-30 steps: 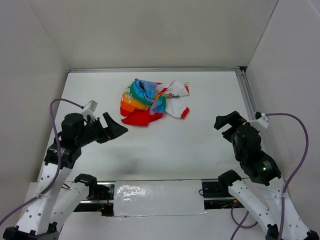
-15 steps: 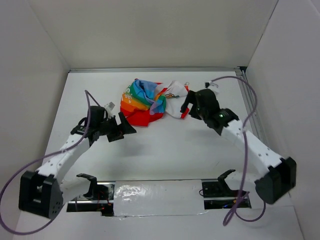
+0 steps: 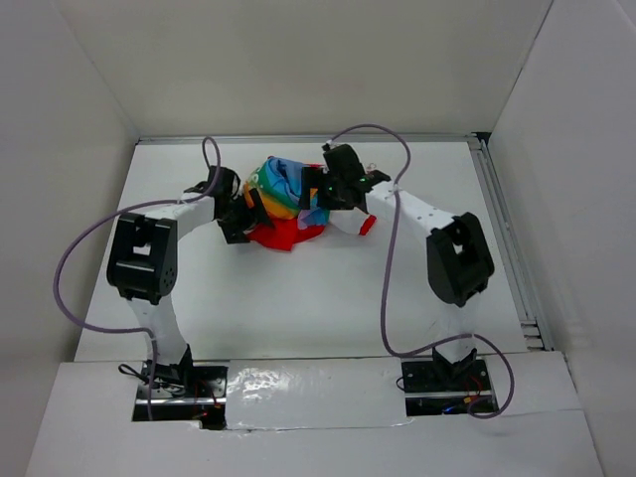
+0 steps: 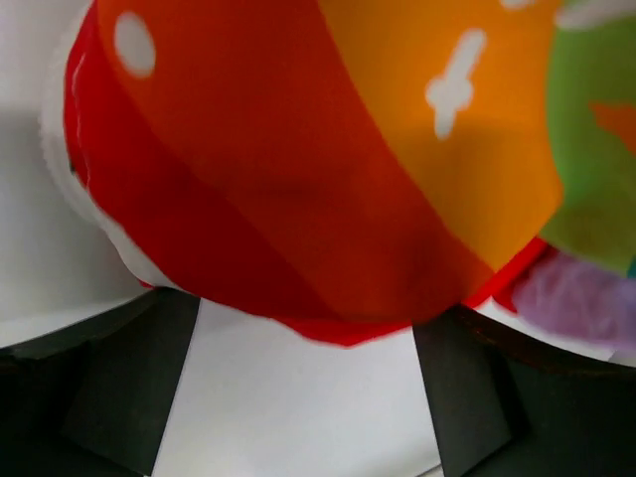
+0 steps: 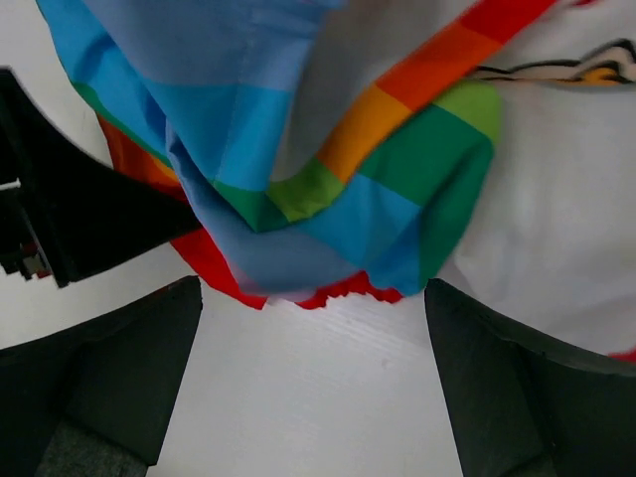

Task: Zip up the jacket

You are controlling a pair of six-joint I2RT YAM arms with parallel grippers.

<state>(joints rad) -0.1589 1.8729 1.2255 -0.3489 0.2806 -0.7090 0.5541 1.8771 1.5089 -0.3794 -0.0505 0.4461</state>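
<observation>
The jacket (image 3: 290, 202) lies crumpled in a heap at the back middle of the table, with rainbow stripes on top, red cloth at the front and white cloth to the right. My left gripper (image 3: 241, 211) is open at the heap's left edge; in the left wrist view its gripper (image 4: 303, 393) has wide-apart fingers (image 4: 119, 378) just short of the red and orange cloth (image 4: 328, 169). My right gripper (image 3: 323, 195) is open over the heap's right side; in the right wrist view its gripper (image 5: 313, 383) has spread fingers (image 5: 517, 378) below the blue-green fold (image 5: 298, 149). No zipper shows.
White walls enclose the table on three sides. A metal rail (image 3: 502, 224) runs along the right edge. Purple cables (image 3: 393, 268) loop over the table beside both arms. The left gripper's black finger (image 5: 70, 209) shows in the right wrist view, close to the heap.
Both grippers have come from about halfway up the table to the jacket, the left to its left edge and the right to its right side. The jacket has not moved.
</observation>
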